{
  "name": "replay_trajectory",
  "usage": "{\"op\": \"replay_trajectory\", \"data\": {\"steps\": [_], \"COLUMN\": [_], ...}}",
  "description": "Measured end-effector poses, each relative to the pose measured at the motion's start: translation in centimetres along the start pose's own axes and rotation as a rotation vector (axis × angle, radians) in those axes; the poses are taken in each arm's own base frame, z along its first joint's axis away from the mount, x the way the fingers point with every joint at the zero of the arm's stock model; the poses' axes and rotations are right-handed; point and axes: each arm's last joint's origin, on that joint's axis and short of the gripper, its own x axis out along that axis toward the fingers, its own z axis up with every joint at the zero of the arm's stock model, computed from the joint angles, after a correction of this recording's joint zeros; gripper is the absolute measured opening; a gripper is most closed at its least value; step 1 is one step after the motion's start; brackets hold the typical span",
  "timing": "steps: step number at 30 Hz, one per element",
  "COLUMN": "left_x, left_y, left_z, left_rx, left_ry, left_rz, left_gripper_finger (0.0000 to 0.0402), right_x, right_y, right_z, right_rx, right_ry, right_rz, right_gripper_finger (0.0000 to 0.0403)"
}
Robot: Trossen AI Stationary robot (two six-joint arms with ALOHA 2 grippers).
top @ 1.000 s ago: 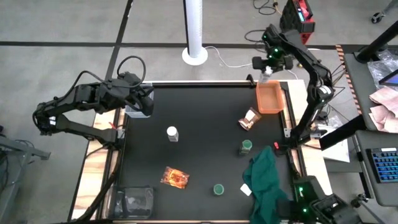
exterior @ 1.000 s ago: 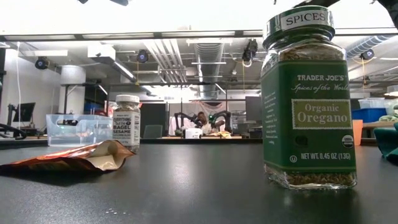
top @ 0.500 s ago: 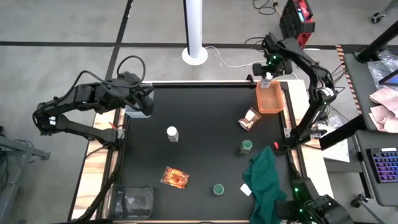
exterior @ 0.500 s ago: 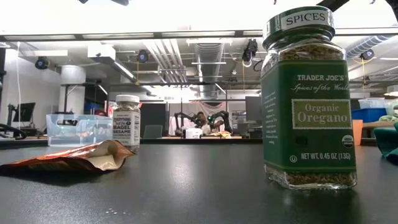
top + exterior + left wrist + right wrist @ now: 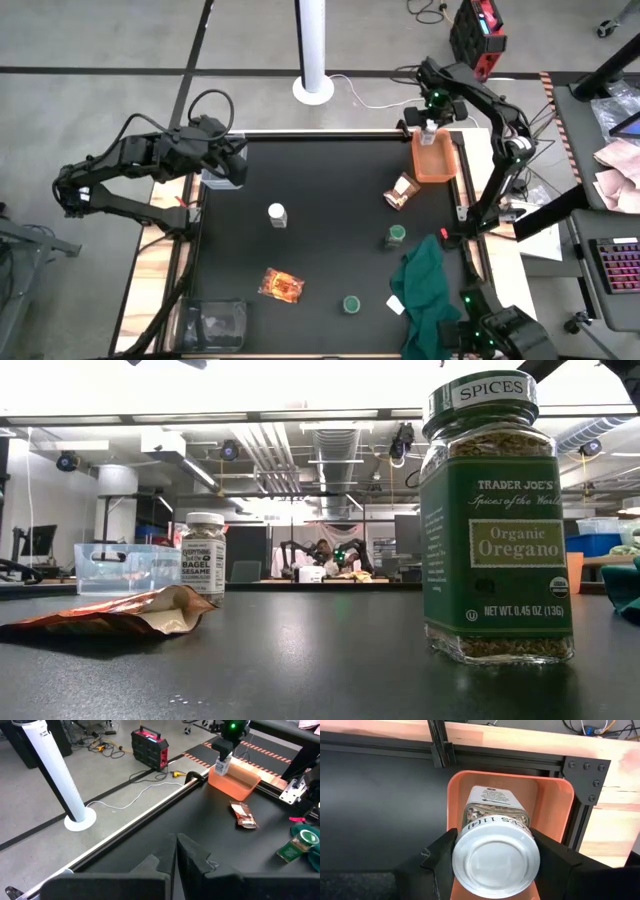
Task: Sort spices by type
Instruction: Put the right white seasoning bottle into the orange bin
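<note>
The right gripper [image 5: 495, 870] is clamped on a white-capped jar [image 5: 492, 827] by its cap, holding it directly above the orange bin [image 5: 552, 805]. The jar is rigid and smooth, probably light; a grasp on the cap or just beneath it is judged secure, though the glass could slip or break if dropped. The left gripper [image 5: 175, 865] waits with fingers together at the table [image 5: 330, 190] edge, well apart from the second white-capped jar [image 5: 277, 213], the foil packets and the green-lidded jars.

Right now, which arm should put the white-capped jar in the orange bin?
Right: its end effector already grips the white-capped jar above the orange bin. The left end effector sits far across the table.
</note>
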Motion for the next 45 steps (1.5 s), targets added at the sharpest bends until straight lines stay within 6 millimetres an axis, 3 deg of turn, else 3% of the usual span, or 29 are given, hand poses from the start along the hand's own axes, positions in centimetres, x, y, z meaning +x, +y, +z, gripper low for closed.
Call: {"op": "replay_trajectory", "data": {"steps": [13, 45], "left_x": [0.0, 0.0], "left_y": [0.0, 0.0], "left_z": [0.0, 0.0], "left_rx": [0.001, 0.001], "left_ry": [0.001, 0.001], "left_rz": [0.000, 0.000], "left_gripper_finger": [0.0000, 0.0000], "right_x": [1.5, 3.9], "right_y": [0.4, 0.7], "right_z": [0.7, 1.7], "right_rx": [-0.112, -0.085], "right_ry": [0.035, 0.085], "right_rz": [0.027, 0.021], "right_gripper_finger": [0.0196, 0.0196]}}
